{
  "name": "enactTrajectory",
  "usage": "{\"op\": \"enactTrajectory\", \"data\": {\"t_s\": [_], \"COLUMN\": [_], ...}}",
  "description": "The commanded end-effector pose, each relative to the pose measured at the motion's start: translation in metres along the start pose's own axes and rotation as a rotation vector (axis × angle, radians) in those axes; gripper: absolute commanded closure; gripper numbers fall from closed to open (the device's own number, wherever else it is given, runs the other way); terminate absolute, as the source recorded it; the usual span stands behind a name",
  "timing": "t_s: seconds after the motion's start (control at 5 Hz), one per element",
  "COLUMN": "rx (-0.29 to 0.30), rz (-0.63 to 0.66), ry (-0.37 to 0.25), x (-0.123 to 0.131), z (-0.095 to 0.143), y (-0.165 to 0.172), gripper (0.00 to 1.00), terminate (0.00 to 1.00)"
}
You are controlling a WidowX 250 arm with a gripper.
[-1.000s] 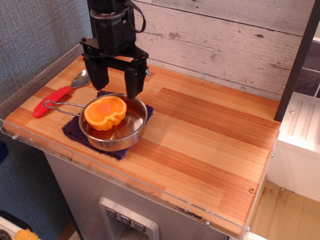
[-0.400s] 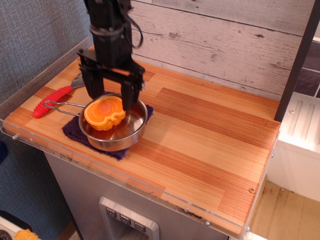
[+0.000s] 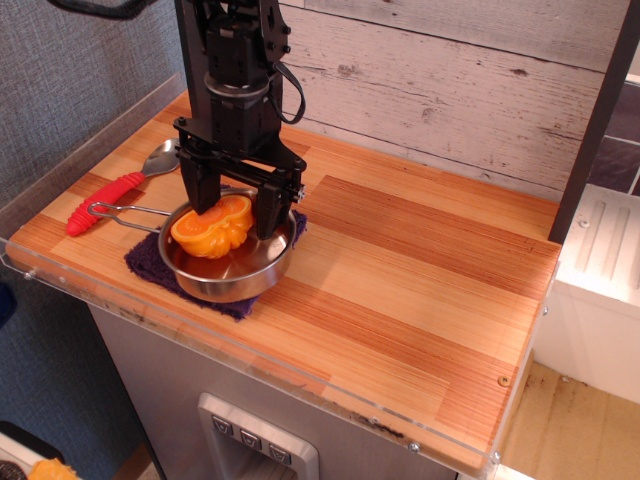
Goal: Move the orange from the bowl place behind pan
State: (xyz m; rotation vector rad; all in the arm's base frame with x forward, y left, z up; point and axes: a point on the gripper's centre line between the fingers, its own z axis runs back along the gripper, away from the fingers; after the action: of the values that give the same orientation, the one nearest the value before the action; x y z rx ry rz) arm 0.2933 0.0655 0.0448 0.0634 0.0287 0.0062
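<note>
The claw [image 3: 237, 208] stands wide, its left finger down on the back edge of the orange [image 3: 212, 229], which sits tipped inside the pan [image 3: 250, 275]. A good grasp likely needs both fingers squarely on the fruit's sides before closing, then a straight lift clear of the rim.

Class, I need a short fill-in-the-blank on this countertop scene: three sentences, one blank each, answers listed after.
1. The orange lies inside the steel ____.
2. The pan rests on a dark purple ____.
3. The hand has one finger down on the back edge of the ____.

Answers: pan; cloth; orange
</note>
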Motion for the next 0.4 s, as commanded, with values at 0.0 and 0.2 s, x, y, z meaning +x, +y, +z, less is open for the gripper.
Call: {"op": "enactTrajectory", "data": {"t_s": [0.0, 0.2], "rx": [0.007, -0.001], "rz": [0.012, 0.026], "ry": [-0.007, -0.002], "x": [0.0026, 0.0005], "z": [-0.0009, -0.0023], "y": [0.0003, 0.0032], "gripper": [0.0, 0.0], "terminate": [0.0, 0.0]}}
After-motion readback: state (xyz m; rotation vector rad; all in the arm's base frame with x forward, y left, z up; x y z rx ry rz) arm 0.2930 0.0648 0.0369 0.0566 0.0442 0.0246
